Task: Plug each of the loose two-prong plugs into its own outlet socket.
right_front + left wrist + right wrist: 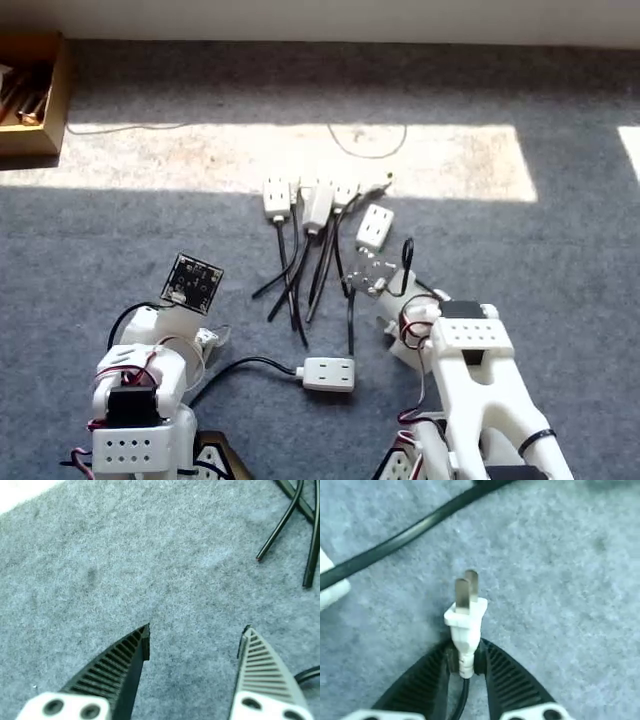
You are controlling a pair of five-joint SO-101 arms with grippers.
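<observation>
Jaws of the right gripper (pixel 465 660) clamp the white two-prong plug (pixel 465 617) at its cord end, prongs pointing away. The left gripper (pixel 195 645) hangs partly open. A white rectangular socket block (pixel 328 374) lies between the arms.

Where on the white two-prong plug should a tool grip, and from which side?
Probably the plug's narrow rear neck, coming from its cord side, as the right tool holds it now: that leaves the two prongs bare and pointing away from the tool, ready to push in.
</observation>
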